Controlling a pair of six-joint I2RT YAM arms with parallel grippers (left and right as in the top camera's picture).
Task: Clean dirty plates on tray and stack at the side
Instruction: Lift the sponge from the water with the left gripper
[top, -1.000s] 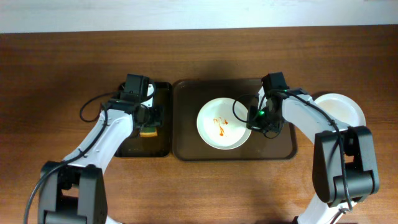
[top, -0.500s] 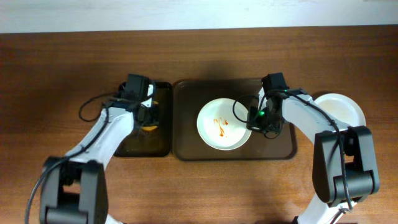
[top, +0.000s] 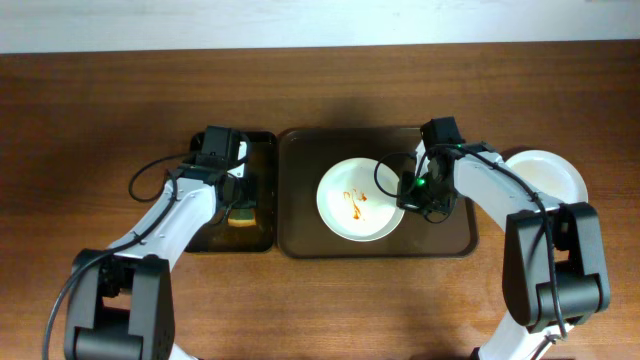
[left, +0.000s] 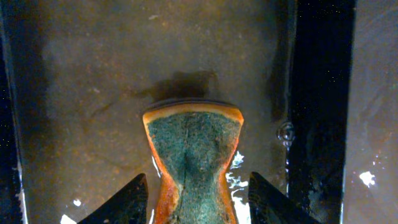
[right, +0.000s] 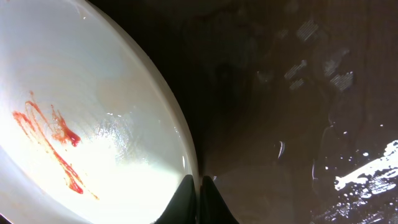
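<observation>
A white plate (top: 360, 198) with an orange-red sauce squiggle lies on the dark brown tray (top: 450, 235). My right gripper (top: 410, 190) is shut on its right rim; the wrist view shows the fingers (right: 199, 199) pinching the plate's edge (right: 93, 112) over the wet tray (right: 280, 124). A clean white plate stack (top: 545, 172) sits on the table right of the tray. My left gripper (top: 238, 195) is over the black tray (top: 205, 235). Its fingers (left: 198, 202) are open on both sides of a green and orange sponge (left: 193, 143), with small gaps.
The narrow black tray (left: 74, 93) holding the sponge (top: 240, 215) stands just left of the brown tray and is wet. Bare wooden table lies in front of and behind both trays. Cables run along both arms.
My left gripper has shifted a little toward the front of the black tray, down around the sponge. The right gripper and the plate have not moved.
</observation>
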